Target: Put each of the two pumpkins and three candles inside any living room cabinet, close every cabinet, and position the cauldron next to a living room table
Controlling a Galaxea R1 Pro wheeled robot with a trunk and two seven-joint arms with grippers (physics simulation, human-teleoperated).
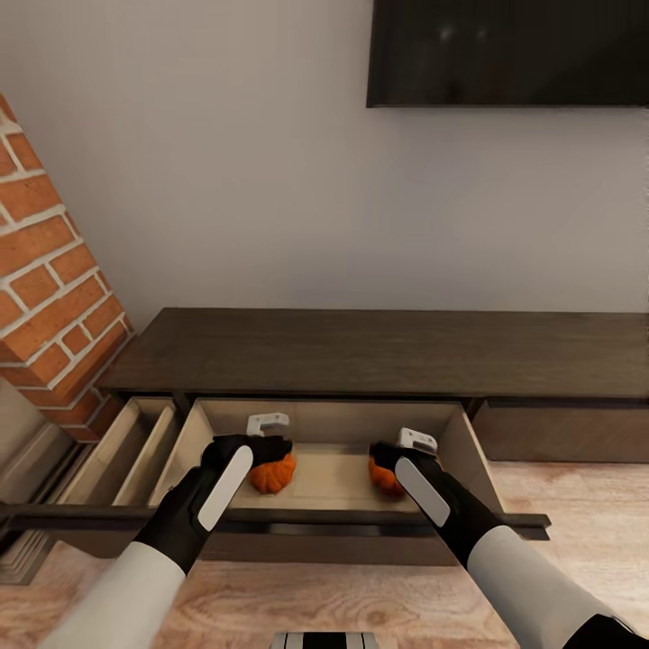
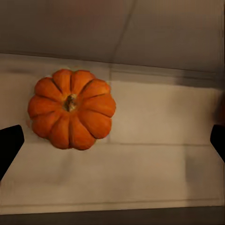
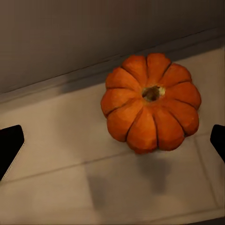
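Observation:
The dark brown cabinet [image 1: 379,351] has a wide drawer [image 1: 329,424] pulled out, pale wood inside. Two orange ribbed pumpkins lie on its floor: one [image 1: 275,475] [image 2: 71,108] on the left, the other [image 1: 383,478] [image 3: 151,108] on the right. My left gripper [image 1: 261,448] [image 2: 112,143] hangs open just above the left pumpkin, its black fingertips [image 2: 9,146] spread wide and touching nothing. My right gripper [image 1: 397,455] [image 3: 112,143] hangs open above the right pumpkin in the same way. Each pumpkin sits off to one side of the fingers' line. The candles and the cauldron are out of view.
A second pale compartment [image 1: 117,455] stands open left of the drawer. The dark drawer front [image 1: 270,520] runs across below my wrists. A brick column [image 1: 50,288] rises at left, and a closed drawer [image 1: 559,433] is at right. A TV [image 1: 509,50] hangs above over a wood floor [image 1: 379,604].

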